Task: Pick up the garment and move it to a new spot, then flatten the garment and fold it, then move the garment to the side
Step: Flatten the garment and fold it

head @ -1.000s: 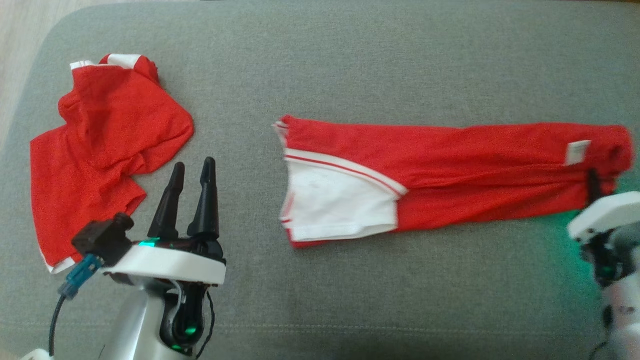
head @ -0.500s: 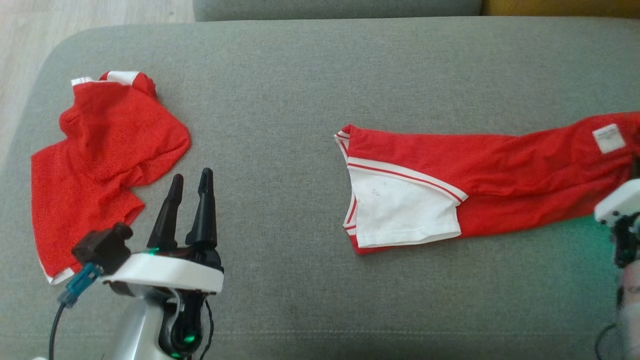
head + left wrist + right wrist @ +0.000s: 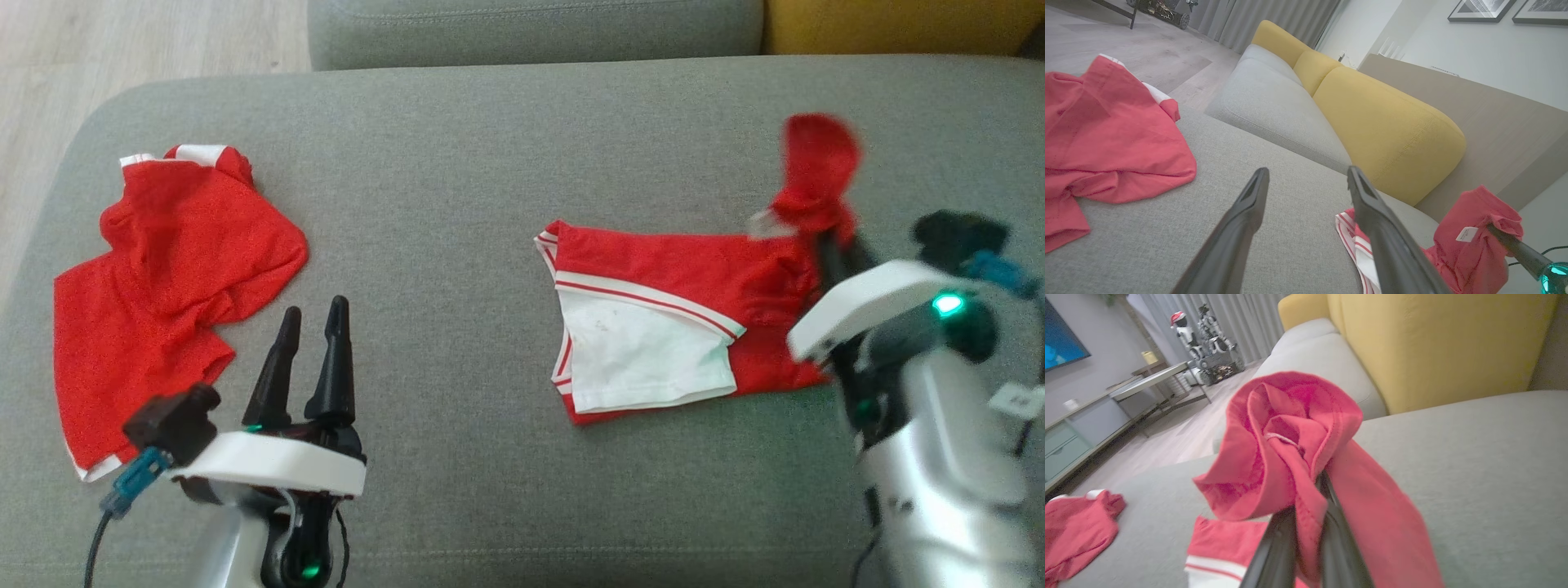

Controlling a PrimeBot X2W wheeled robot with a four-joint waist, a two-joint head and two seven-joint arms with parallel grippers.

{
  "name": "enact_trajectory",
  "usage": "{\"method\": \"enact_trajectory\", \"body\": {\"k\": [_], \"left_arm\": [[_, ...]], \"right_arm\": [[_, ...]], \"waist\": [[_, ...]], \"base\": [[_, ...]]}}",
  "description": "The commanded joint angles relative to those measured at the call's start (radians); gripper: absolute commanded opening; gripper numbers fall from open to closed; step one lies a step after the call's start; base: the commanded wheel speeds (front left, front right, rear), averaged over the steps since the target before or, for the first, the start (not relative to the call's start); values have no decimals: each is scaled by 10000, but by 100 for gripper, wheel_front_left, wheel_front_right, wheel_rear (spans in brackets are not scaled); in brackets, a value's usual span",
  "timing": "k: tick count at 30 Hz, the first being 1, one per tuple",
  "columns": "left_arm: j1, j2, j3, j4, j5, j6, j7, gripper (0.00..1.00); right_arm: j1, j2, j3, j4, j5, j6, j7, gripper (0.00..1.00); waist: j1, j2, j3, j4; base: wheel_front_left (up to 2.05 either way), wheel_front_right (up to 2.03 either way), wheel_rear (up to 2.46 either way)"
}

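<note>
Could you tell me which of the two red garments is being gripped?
The red garment with the white panel: the right end effector is shut on its raised end. The crumpled red garment at the left lies free.

Garment [image 3: 694,269]: lay stretched long toward the right a second ago; now its right end is lifted off the sofa [image 3: 457,204], bunched up and carried back leftward.
White panel [image 3: 645,359]: this end slid rightward along the sofa.
Right hand [image 3: 826,245]: was low at the right edge; now raised and farther in, pinching the bunched end.
Camera: tilted up, bringing the yellow cushion [image 3: 890,24] into view.
</note>
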Motion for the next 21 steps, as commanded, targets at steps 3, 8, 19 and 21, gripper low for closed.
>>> {"method": "enact_trajectory", "body": {"k": [3,8,19,21], "left_arm": [[-294,37,223,-312,-96,-63,-51,100],[-337,37,52,-322,-140,-63,-51,100],[-435,37,-197,-195,-352,-59,-51,100],[-408,37,-182,-176,-364,-59,-51,100]], "right_arm": [[361,152,1284,-1205,1016,65,328,0],[820,157,2656,-1460,2087,65,176,0],[430,159,4916,552,3840,65,-1079,100],[319,159,5277,665,4278,65,-1354,100]], "waist": [[0,-1,28,64],[0,-1,184,239],[0,-1,393,814],[0,-1,400,860]], "base": [[0,0,0],[0,0,0],[0,0,0],[0,0,0]]}}
